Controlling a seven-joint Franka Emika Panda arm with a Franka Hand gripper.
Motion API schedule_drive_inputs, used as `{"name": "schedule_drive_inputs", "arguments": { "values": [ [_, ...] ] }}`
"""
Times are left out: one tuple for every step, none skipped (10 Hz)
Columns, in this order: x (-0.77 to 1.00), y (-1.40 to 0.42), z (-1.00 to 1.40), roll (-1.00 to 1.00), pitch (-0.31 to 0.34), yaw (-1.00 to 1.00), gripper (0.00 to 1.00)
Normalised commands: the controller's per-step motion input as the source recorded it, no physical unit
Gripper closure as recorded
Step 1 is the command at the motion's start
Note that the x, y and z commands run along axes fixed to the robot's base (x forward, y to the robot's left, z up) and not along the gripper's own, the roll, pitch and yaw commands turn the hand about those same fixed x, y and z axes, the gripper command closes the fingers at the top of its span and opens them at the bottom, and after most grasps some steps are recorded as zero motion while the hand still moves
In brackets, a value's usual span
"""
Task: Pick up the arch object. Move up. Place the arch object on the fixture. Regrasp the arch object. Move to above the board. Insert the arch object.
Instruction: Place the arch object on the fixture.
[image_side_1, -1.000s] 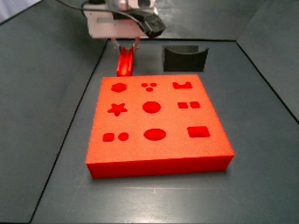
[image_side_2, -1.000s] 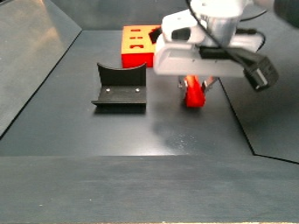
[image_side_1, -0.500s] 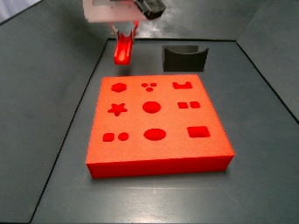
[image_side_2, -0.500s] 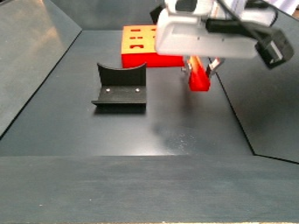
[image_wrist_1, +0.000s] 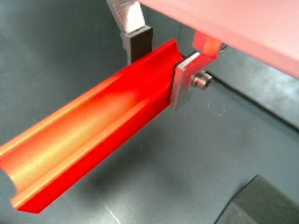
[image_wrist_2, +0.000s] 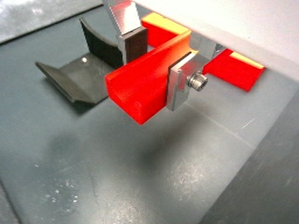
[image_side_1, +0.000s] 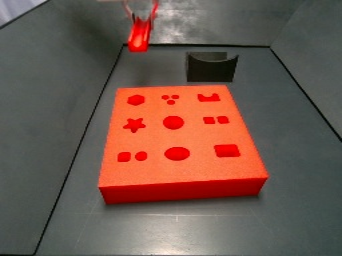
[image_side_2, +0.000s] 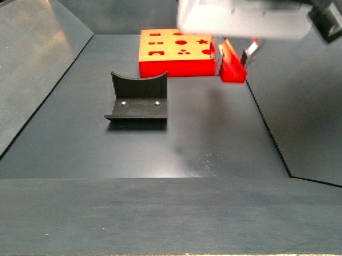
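The gripper (image_wrist_2: 156, 63) is pinching the arch object (image_wrist_1: 100, 136) near one end, fingers (image_wrist_1: 184, 80) closed on its sides. In a side view it's hanging at the top of the frame (image_side_1: 139, 33), clear of the floor. I'd lift straight and slow so it doesn't swing before heading to the fixture (image_side_2: 136, 100). It's a long glossy red bar with a grooved face.
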Motion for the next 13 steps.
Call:
{"name": "schedule_drive_inputs", "arguments": {
  "values": [
    [-0.03, -0.02, 1.0, -0.06, 0.017, 0.02, 1.0],
    [-0.02, -0.02, 0.81, -0.07, 0.021, 0.02, 1.0],
    [-0.01, -0.02, 0.65, -0.08, 0.025, 0.02, 1.0],
    [0.0, -0.02, 0.44, -0.1, 0.035, 0.02, 1.0],
    [0.0, -0.02, 0.34, -0.1, 0.042, 0.02, 1.0],
    [1.0, -0.32, 0.13, -0.14, 0.32, -0.36, 1.0],
    [1.0, -0.32, 0.1, -0.14, 0.327, -0.35, 1.0],
    [1.0, -0.26, 0.09, -0.13, 0.285, -0.24, 1.0],
    [1.0, -0.24, 0.09, -0.13, 0.251, -0.19, 1.0],
    [1.0, -0.22, 0.08, -0.11, 0.189, -0.11, 1.0],
    [1.0, -0.2, 0.07, -0.1, 0.154, -0.07, 1.0],
    [1.0, -0.18, 0.07, -0.09, 0.132, -0.02, 1.0],
    [1.0, -0.17, 0.06, -0.08, 0.128, 0.0, 1.0]
  ]
}}
